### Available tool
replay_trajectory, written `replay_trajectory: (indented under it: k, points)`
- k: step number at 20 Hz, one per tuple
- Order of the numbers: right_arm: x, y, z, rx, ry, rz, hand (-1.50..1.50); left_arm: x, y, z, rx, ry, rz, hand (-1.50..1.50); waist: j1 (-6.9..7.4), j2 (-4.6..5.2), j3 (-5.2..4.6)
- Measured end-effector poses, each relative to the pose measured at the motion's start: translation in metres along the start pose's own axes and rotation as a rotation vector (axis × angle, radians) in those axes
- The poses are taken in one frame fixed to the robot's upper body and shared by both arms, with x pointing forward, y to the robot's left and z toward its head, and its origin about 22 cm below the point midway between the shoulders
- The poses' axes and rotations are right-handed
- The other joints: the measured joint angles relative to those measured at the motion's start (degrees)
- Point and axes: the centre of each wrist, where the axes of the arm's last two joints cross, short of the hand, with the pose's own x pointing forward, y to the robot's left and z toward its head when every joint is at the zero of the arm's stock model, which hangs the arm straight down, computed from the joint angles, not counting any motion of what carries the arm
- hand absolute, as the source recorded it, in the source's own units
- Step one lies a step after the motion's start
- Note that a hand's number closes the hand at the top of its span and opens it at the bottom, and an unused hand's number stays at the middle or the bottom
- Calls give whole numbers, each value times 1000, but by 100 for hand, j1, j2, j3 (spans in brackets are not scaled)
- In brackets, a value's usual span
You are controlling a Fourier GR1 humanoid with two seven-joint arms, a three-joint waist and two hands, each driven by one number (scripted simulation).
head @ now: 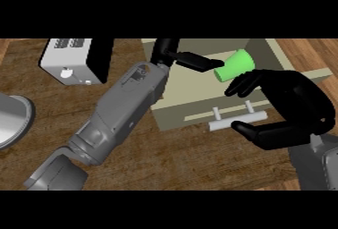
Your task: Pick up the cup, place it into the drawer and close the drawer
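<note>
**Green cup at the open drawer**

Green and tilted, the cup (235, 65) is free beside the fingers of the left hand (181, 57), which are on the view's left side of it. Its wider open end points up and to the right, its narrower base down and to the left. It is seen against the beige interior of the drawer (188, 91), near the drawer's far right corner; whether it touches the drawer's floor cannot be told.

The drawer is pulled out and stands open, its pale front panel facing the lower edge of the view. A white bar handle (238, 120) on two short posts projects from that front.

The left forearm (122, 116), grey, crosses the wooden counter (52, 112) diagonally from the lower left up to the drawer.

The right hand (290, 112) hovers at the drawer's near right corner, just beside the handle. Its fingers are curved in a wide arc and its thumb reaches toward the handle's right end, yet they enclose nothing; the hand is open, and it stands just below and right of the cup without touching it.

At the upper left of the counter stands a white and black box-shaped appliance (73, 60). At the left edge a round grey metal object (13, 118) shows only in part.
</note>
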Motion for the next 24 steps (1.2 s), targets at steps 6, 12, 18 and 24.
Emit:
replay_trajectory:
  k: [6,12,18,24]
  points:
    - [-3,6,6,251,180,100,-150,2,1,-1,78,-76,82,-150,212,-75,-4]
    - [-5,11,18,302,352,335,-150,4,3,-4,131,-86,111,-150,573,-165,1]
    - [-48,18,29,261,498,486,-150,-13,11,6,152,-102,163,-150,938,-203,2]
    - [-115,31,36,312,632,553,150,-25,28,16,158,-120,205,-150,1246,-218,5]
